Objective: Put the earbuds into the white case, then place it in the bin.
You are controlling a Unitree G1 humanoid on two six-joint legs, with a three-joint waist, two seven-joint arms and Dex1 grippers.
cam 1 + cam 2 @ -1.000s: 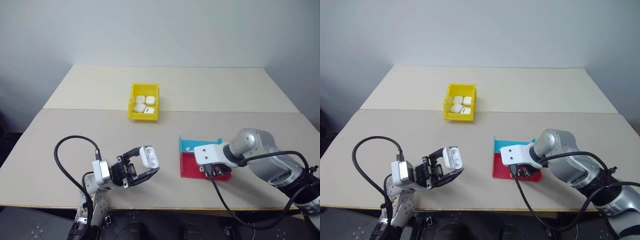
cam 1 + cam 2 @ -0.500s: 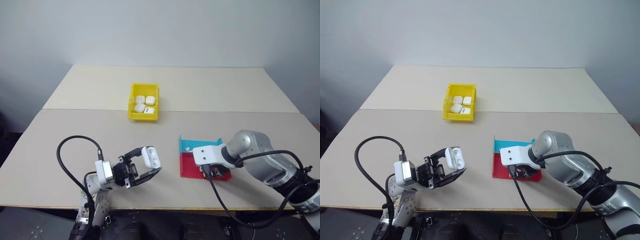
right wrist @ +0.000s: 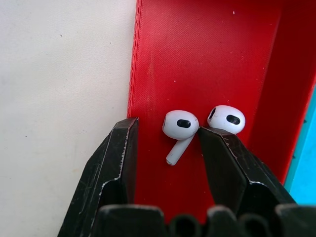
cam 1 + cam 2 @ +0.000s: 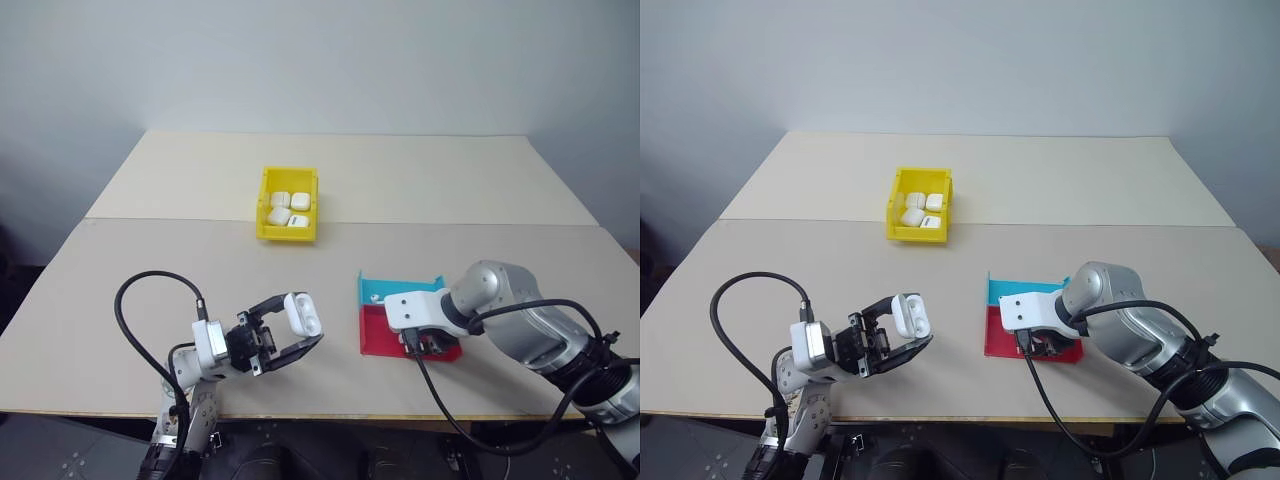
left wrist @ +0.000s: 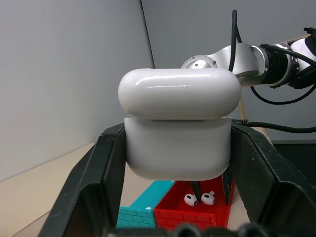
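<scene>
Sitting well back from the surface's (image 4: 150, 250) front edge, left of its middle, the bin (image 4: 289, 203) holds 4 white cases like the task's own, packed close together. Nearer the front edge and right of the middle lie 2 shallow trays touching along 1 side: the teal tray (image 4: 385, 290) behind, the red tray (image 4: 385, 335) in front. The red tray holds 2 earbuds (image 3: 195, 124), lying just beside each other on its floor; the teal tray's contents cannot be made out.

Counted: 1 bin, 2 trays, 2 earbuds in the red tray, 5 cases in all.

The left gripper (image 4: 290, 330) is above the front-left part of the surface, its jaws clamped on the sides of the white case (image 4: 302, 313), which is lifted clear of the surface with its lid at the top; whether the lid is fully down cannot be told.

The right gripper (image 3: 170, 143) points down into the red tray, jaws partly open and straddling 1 earbud. That earbud sits between the fingertips (image 3: 123, 143), its head against the inner face of 1 finger; the other earbud lies just outside that same finger. Nothing is lifted by this gripper.
</scene>
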